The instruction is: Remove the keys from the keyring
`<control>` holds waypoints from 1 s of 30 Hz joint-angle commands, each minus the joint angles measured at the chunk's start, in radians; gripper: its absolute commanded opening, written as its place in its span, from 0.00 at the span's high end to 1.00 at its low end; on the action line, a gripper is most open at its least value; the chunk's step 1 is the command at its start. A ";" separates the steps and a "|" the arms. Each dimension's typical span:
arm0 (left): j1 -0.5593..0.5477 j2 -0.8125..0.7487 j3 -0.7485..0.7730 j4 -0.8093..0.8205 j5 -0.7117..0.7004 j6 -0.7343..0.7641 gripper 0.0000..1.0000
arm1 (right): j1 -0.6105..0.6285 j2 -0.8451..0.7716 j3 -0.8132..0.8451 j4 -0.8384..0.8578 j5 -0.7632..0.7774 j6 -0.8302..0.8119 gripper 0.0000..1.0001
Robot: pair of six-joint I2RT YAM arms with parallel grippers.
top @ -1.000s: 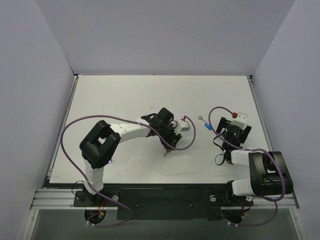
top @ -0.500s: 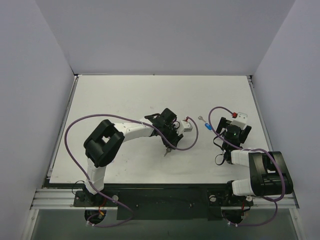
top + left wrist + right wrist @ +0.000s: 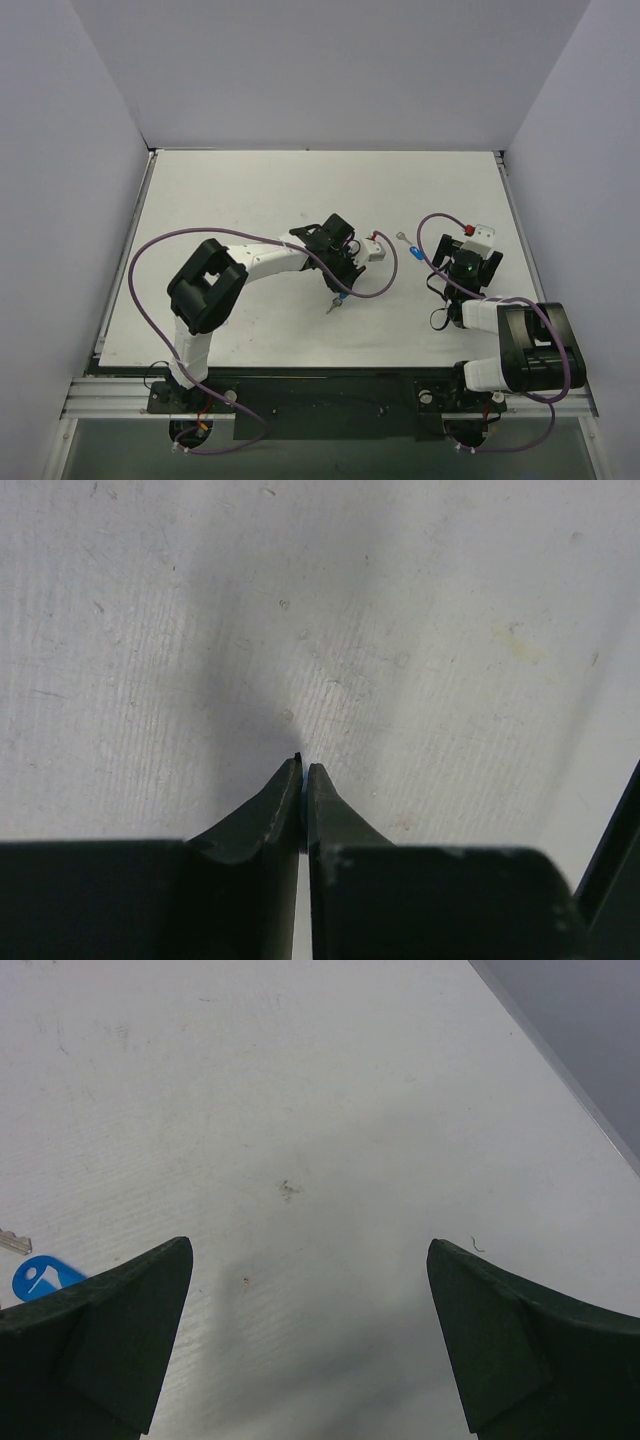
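- The white table [image 3: 250, 200] is the biggest thing here. It is bare but for my two arms and a few tiny bits.
- My right gripper [image 3: 308, 1245] sits toward 3 o'clock on the table. Its fingers are spread wide with nothing between them.
- My left gripper [image 3: 303, 770] reaches near the middle of the table and points down at it. Its fingers are pinched almost together, with only a thin slit left. A key with a blue cap is caught in that slit. I see just a tiny dark tip there.
- The blue key [image 3: 40, 1278] lies flat on the table at about 8 o'clock from my right gripper, just beside its left finger and not touching it.
- A small silver bit [image 3: 10, 1241] pokes out at 11 o'clock from the blue cap. It may be the key's blade or the keyring. I cannot tell which.
- A key with a blue cap shows at my left fingertips in the top view.
- I think the job is not finished. No key is plainly shown off the keyring, and the blue key by my right gripper is not being held.
- The blue cap has a white mark, too small to read. I see no other writing or labels.
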 commanded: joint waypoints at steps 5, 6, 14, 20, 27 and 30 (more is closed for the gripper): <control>0.001 -0.020 0.055 -0.089 0.015 0.021 1.00 | 0.004 -0.005 0.013 0.056 0.018 0.000 0.03; 0.001 -0.031 0.055 -0.095 0.009 0.001 1.00 | 0.007 -0.007 0.012 0.056 0.018 0.000 0.02; -0.007 -0.203 0.096 -0.211 -0.123 -0.152 1.00 | 0.047 -0.166 0.088 -0.227 0.078 -0.004 0.00; -0.012 -0.399 0.035 -0.194 -0.191 -0.295 1.00 | 0.151 -0.442 0.277 -0.708 0.005 -0.013 0.00; -0.013 -0.562 0.090 -0.326 -0.307 -0.557 1.00 | 0.156 -0.660 0.550 -1.103 -0.282 0.323 0.00; -0.016 -0.618 0.106 -0.371 -0.320 -0.645 1.00 | 0.149 -0.766 0.563 -1.162 -0.269 0.541 0.00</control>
